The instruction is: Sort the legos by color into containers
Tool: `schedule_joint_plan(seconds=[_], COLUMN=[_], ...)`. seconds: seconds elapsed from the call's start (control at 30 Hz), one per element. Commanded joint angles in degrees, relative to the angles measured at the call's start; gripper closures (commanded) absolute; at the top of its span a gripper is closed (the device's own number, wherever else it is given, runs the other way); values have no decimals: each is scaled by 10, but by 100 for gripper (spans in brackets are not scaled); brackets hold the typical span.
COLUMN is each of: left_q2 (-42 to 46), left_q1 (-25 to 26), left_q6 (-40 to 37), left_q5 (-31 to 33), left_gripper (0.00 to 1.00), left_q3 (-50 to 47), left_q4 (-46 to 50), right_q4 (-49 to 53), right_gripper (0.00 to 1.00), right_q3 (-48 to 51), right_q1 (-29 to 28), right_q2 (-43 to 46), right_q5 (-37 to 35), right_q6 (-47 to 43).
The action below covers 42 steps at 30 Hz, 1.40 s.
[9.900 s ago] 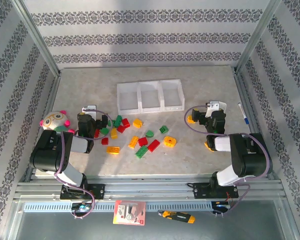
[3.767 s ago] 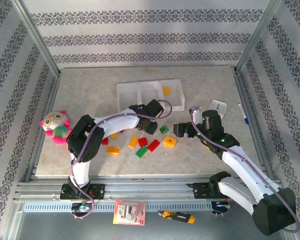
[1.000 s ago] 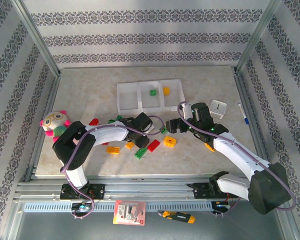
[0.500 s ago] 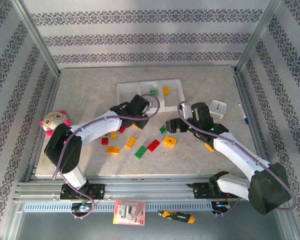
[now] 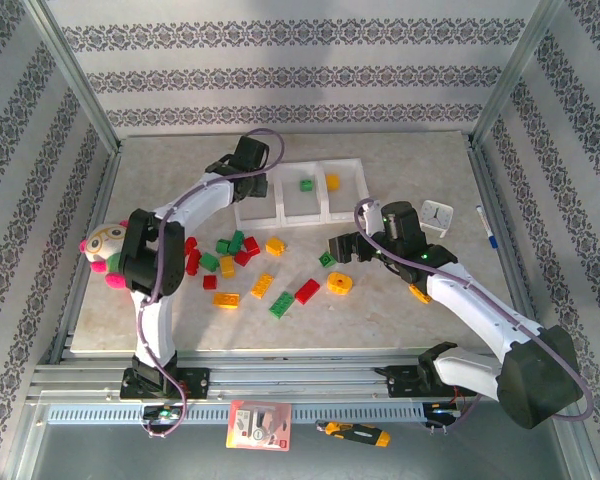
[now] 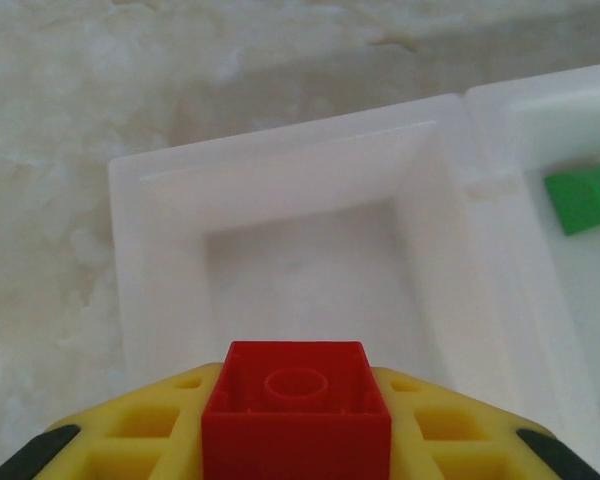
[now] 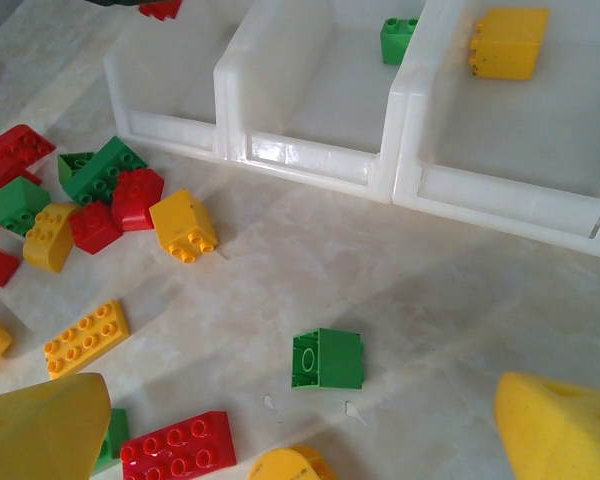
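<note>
Left end effector (image 5: 248, 158) clamps 1 red lego (image 6: 296, 405) above leftmost container (image 6: 160, 250); clear the wall, release low. Right end effector (image 5: 340, 248) spread wide over green lego (image 7: 327, 359) on surface (image 7: 460, 300).

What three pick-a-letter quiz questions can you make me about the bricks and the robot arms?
1. Which bin holds the green brick?
A. the left one
B. the middle bin
C. the right one

2. What colour is the brick in the left gripper?
A. red
B. green
C. yellow

3. How is the right gripper?
A. shut on a yellow brick
B. shut on a red brick
C. open

Answers:
1 B, the green brick lies inside the middle bin.
2 A, a red brick is clamped in it, above the empty left bin.
3 C, it is spread wide with nothing held.
</note>
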State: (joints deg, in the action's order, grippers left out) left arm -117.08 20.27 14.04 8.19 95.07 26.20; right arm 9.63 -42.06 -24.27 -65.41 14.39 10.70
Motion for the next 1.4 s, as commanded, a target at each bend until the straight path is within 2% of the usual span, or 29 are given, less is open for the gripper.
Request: schedule_joint_plan(seconds=[0.0,0.07,0.13,0.17,0.23,0.47,0.57,0.67,0.8,0.9,1.1,1.37], left_q2=[-22,-20,-3,9,39,173,238,291,336,356,387,430], left_q1=[-3,-3,-3,-3,-1,5,11,14,14,15,15,14], left_q6=[2,-13,-25,-34,-65,-213,-282,-312,-315,-314,-340,-371], left_q5=[-16,-22,-30,-36,-63,-212,-274,-289,-289,-302,-332,-375], left_gripper=[67,50,28,22,18,9,2,1,1,1,1,1], left_q3=[53,59,48,40,10,-128,-201,-255,-307,-335,-386,-433], left_q4=[40,38,24,15,-12,-91,-107,-103,-98,-108,-128,-120], right_q4=[4,11,24,35,66,175,208,230,225,221,220,256], right_gripper=[2,2,2,2,2,2,2,2,2,2,2,2], right_q3=[-17,-18,-20,-23,-32,-73,-86,-97,-97,-92,-70,-117], right_q1=[-5,-5,-5,-5,-5,-14,-25,-44,-54,-54,-65,-113], right_q2=[6,11,16,18,18,-2,-30,-66,-100,-106,-117,-213], right_q5=[-9,-14,-21,-26,-36,-56,-50,-55,-65,-78,-52,-72], right_q6=[1,-1,-5,-9,-23,-86,-109,-122,-94,-81,-90,-79])
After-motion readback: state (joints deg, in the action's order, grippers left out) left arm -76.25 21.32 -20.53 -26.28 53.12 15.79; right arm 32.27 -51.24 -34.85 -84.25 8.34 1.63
